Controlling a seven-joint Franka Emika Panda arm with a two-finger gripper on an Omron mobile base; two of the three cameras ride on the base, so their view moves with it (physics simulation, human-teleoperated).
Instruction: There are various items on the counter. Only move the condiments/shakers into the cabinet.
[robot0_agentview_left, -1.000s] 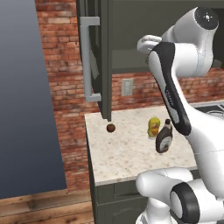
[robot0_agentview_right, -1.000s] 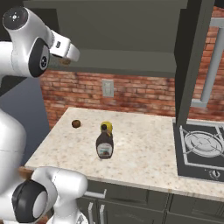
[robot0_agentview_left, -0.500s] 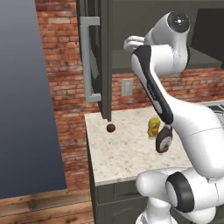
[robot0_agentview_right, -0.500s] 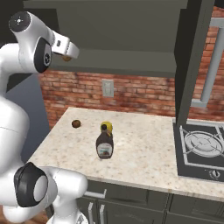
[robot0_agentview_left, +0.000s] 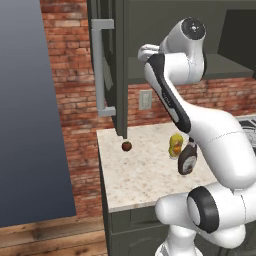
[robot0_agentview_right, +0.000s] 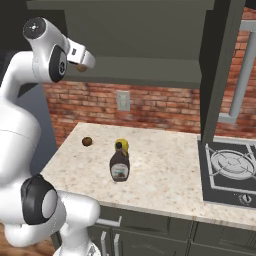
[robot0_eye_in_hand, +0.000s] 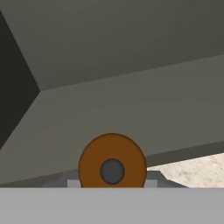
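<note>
Tool (robot0_agentview_right: 84, 64) raised at cabinet (robot0_agentview_right: 150, 45) shelf height, clamped on shaker (robot0_eye_in_hand: 112, 161), seen end-on in hand view. On counter (robot0_agentview_right: 165, 175): dark bottle (robot0_agentview_right: 119, 166) just in front of yellow bottle (robot0_agentview_right: 121, 145), ball (robot0_agentview_right: 87, 141) apart near wall.

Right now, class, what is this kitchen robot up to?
The white arm's gripper is shut on the small brown wooden shaker and holds it up at the open dark grey wall cabinet, facing the shelf. On the beige speckled counter the tall dark bottle, the yellow squeeze bottle and the small round brown ball wait.
</note>
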